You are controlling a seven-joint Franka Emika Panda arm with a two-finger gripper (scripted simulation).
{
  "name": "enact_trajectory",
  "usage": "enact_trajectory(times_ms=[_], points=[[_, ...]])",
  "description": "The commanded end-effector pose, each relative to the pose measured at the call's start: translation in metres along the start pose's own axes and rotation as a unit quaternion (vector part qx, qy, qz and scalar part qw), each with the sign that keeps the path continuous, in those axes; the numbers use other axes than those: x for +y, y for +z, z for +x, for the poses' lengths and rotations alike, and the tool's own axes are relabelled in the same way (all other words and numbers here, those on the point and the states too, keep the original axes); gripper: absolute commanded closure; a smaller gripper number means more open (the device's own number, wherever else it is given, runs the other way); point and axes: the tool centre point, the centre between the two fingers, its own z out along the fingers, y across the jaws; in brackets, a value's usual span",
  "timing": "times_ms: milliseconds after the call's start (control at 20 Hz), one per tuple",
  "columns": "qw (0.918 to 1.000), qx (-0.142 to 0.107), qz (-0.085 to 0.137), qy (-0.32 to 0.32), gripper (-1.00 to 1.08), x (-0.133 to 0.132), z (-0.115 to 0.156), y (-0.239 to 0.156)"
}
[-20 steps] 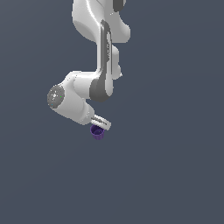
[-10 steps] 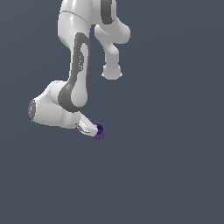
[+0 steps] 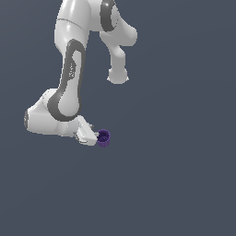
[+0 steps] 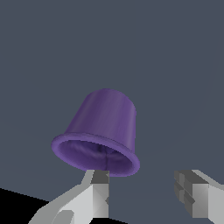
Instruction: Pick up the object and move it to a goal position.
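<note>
Swung lower, the open pincer (image 3: 95, 137) has the hollow purple cup (image 3: 104, 138) just beyond its fingers.

Exterior view: stands well off the arm (image 3: 69, 87), taking in most of it against a plain grey ground. Wrist view: set close behind the gripper (image 4: 144, 194), looking out along its fingers (image 4: 98, 192). Shared by both: the purple cup (image 4: 103, 131) and finger ends
</note>
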Motion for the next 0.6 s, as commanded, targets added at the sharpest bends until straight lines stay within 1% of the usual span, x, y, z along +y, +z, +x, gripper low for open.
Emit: enact_trajectory(times_ms=[0, 250, 550], points=[[1.0, -0.004, 0.003, 0.002, -0.2, 0.0, 0.0, 0.0], [1.0, -0.002, 0.001, 0.001, -0.2, 0.0, 0.0, 0.005], [1.0, -0.003, 0.002, 0.002, -0.2, 0.0, 0.0, 0.024]])
